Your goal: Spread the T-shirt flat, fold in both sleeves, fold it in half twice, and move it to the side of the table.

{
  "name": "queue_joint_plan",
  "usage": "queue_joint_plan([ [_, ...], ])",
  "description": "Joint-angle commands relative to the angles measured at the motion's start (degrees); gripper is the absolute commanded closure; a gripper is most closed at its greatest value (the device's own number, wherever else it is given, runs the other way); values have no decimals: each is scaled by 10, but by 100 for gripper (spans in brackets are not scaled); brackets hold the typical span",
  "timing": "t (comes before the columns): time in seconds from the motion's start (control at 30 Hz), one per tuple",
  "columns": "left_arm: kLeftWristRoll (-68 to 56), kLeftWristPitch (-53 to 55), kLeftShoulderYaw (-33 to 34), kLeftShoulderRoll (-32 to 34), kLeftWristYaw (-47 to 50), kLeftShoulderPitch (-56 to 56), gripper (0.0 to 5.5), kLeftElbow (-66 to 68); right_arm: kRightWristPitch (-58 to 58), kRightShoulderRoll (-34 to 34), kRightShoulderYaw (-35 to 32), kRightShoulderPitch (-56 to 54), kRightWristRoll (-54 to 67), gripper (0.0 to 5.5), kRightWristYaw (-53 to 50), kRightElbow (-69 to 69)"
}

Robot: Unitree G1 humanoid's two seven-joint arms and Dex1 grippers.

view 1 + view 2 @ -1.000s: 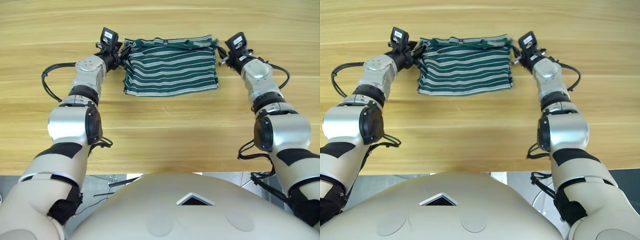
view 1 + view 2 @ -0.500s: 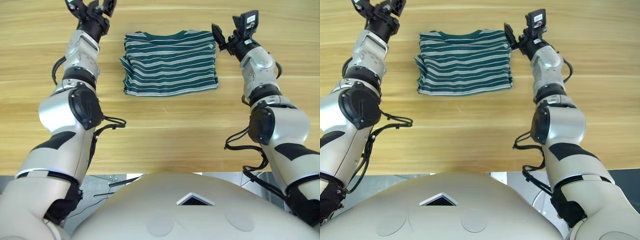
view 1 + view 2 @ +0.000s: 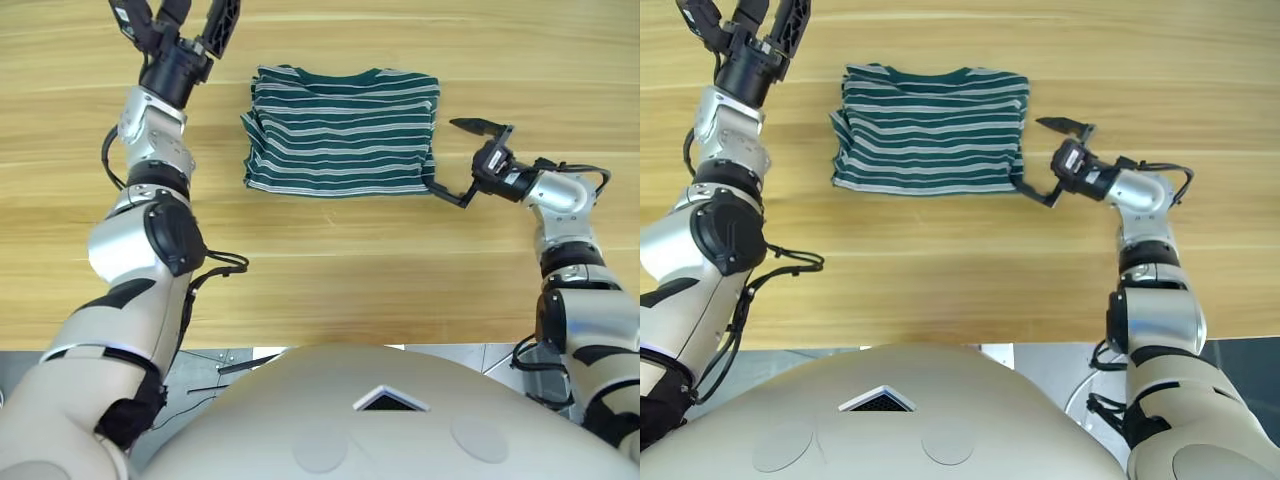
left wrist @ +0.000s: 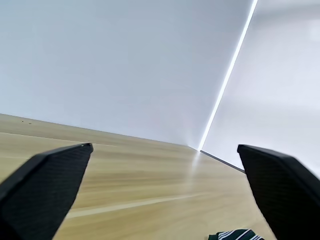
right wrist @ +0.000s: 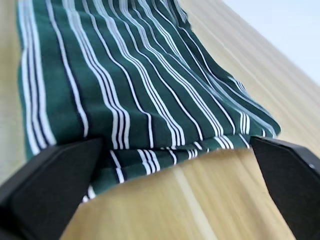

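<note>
**Surface:** light wood table (image 3: 320, 260), plain; white wall (image 4: 125, 65) behind it, per L wrist view.

**L gripper** (image 3: 177, 20): raised over far-left of table, well apart from the shirt. Fingers spread wide, holding nothing.

**Shirt** (image 3: 340, 130): dk green w/ white stripes, folded to a compact multi-layer rectangle, collar at far edge. Lies flat, mid-table toward far side, between the two arms. L edge a bit bunched, layers uneven there.

**R gripper** (image 3: 447, 155): low at table level, just beside shirt's near-right corner. Jaws wide, empty. Near finger touching or almost touching that corner; can't tell which.

**Handling (est.):**
- Light, soft, limp, no stiffness.
- Layers prob. slip over each other and open up if lifted by one corner.
- Wood looks smooth, so the stack should slide easily.
- Folding looks done; what's left is prob. the move to the table's side.

**Grip (est.):** pinch all layers at R edge or near-right corner, or take both side edges w/ both grippers. Keep low, drag rather than lift.
</note>
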Motion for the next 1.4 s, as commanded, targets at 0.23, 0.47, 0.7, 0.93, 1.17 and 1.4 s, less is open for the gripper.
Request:
queue_joint_plan([
  [0.23,1,-14,-18,3,12,5,13,-3,36,-41,113,191,91,10,89,-348],
  [0.47,2,-19,-22,4,15,8,13,-3,113,-115,119,277,312,10,133,-674],
  [0.7,13,-64,-44,11,-41,28,13,-22,174,-82,54,163,280,10,67,-588],
  [0.93,-60,-57,-66,9,-299,100,13,-144,182,19,104,-72,-83,10,-247,-232],
  [1.17,-72,-59,-93,-2,-309,131,13,-190,132,22,177,-143,-243,10,-386,-45],
  [1.4,-69,-65,-101,-4,-294,126,13,-180,47,-45,199,-59,-216,10,-281,-77],
])
